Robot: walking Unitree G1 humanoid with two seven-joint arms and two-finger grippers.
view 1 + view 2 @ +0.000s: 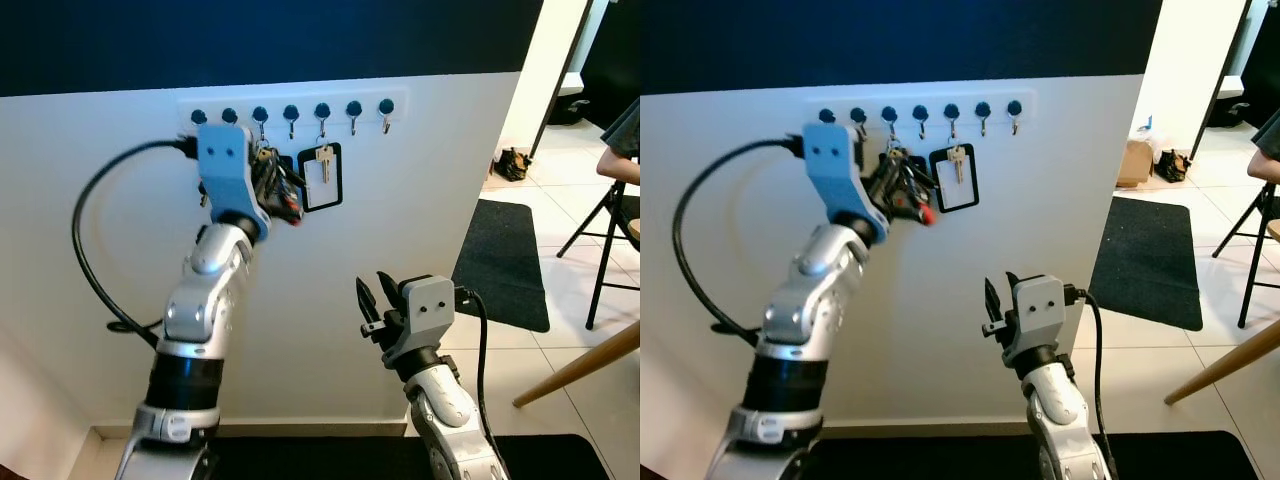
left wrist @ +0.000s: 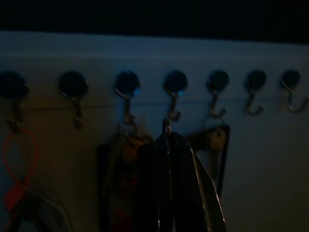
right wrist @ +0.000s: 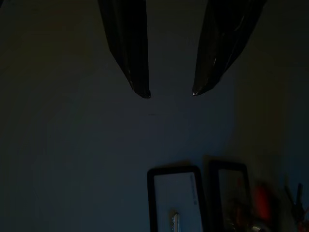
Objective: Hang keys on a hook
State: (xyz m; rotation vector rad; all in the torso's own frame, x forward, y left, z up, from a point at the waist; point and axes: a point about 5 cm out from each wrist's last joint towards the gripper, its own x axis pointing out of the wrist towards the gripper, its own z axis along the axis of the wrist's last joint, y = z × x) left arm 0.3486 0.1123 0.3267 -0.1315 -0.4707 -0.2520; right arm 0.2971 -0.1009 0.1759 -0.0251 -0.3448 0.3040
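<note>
Keys [image 1: 902, 185]: dark bunch with a red piece, held in the left claw in front of the white wall rail [image 1: 290, 108]. Left claw [image 2: 166, 145] clenched, tips just below a hook in the left wrist view. Right claw [image 3: 170, 92] released, low, facing the wall.

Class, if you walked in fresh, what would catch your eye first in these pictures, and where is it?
First, the raised left tool, fingers together, up at the row of hooks on the white wall, holding a bunch of keys. Beside it, a key on a black-framed tag hangs from a hook. Lower right, the right tool waits open.
</note>
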